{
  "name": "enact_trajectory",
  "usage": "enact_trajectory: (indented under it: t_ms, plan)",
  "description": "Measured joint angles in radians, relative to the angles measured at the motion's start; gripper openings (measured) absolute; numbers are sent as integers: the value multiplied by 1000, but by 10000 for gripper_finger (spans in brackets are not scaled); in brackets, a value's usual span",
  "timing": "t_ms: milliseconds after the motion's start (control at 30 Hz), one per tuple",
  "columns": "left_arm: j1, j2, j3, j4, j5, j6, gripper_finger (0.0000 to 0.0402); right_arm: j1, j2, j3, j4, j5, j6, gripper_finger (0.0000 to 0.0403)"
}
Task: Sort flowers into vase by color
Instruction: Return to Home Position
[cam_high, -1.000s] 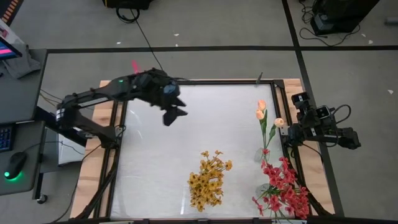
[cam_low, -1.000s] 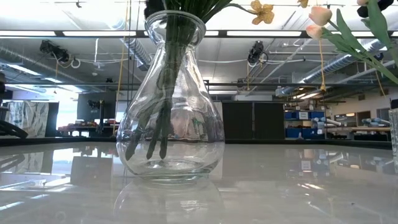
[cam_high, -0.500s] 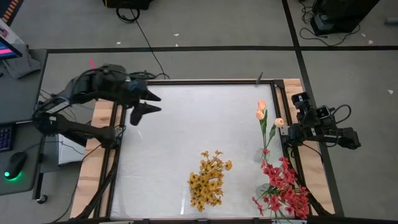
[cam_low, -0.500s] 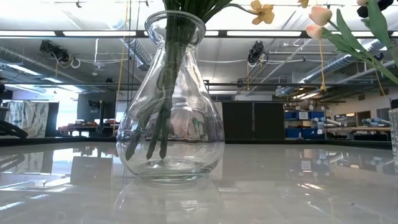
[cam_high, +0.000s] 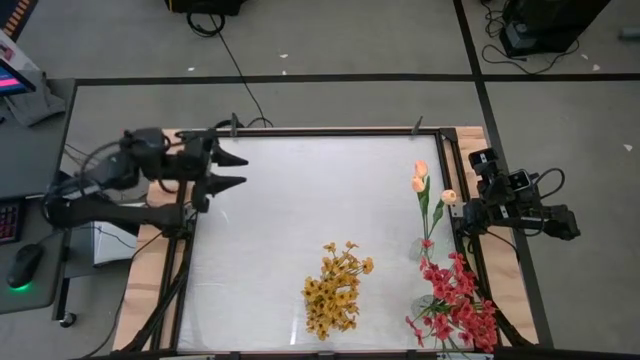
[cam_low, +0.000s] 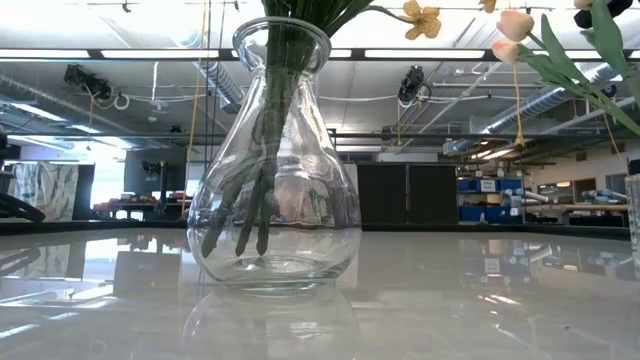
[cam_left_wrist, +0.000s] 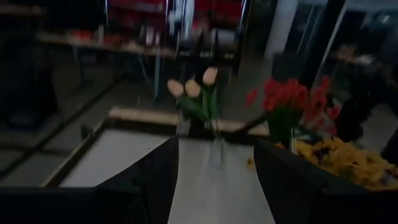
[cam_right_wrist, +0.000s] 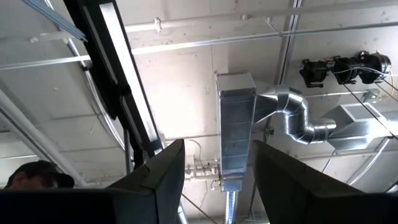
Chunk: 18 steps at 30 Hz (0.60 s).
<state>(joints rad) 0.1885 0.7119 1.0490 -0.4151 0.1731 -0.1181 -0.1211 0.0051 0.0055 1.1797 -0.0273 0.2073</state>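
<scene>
Yellow-orange bushy flowers (cam_high: 336, 290) stand bunched near the middle of the bottom edge of the white worktop (cam_high: 290, 210), as the high view lays it out; in the low view their green stems (cam_low: 265, 170) run down through the narrow neck of a clear, pear-shaped glass vase (cam_low: 330, 220), and the stem ends sit close to its floor; the vase stands upright on the glossy surface. Red-pink bushy flowers (cam_high: 458, 305) fill the worktop's bottom-right corner; just above them, along the right edge, slim green stems carry pale peach tulip buds (cam_high: 428, 185), three buds showing from overhead; the glass under these two bunches is too faint from above to describe. Yellow and red bunches stand well apart, while the red and peach ones are close neighbours.

Over the left edge, near the top-left corner, hangs the left gripper (cam_high: 238, 170); its fingers are spread apart with nothing between them and point across the worktop towards the flowers, which its wrist view shows far off. Beyond the right edge, level with the tulip buds, sits the right gripper (cam_right_wrist: 219, 144); its wrist view looks up at ceiling ducts, and its fingers are likewise parted and empty.
</scene>
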Motion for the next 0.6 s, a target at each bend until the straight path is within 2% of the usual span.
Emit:
enact_trajectory:
  t_ms: [100, 200, 400, 600]
  plan:
    - [-13, -76, -173, 203, -1, -1, 215, 0, 0, 0, -1, 0, 0, 192]
    - [-12, -156, -307, 307, -5, -1, 215, 0, 0, 0, -1, 0, 0, 192]
    - [-12, -309, -487, 366, -7, -2, 215, 0, 0, 0, 0, 0, 0, 192]
    - [-12, -463, -606, 405, -19, -2, 215, 0, 0, 0, -1, 0, 0, 192]
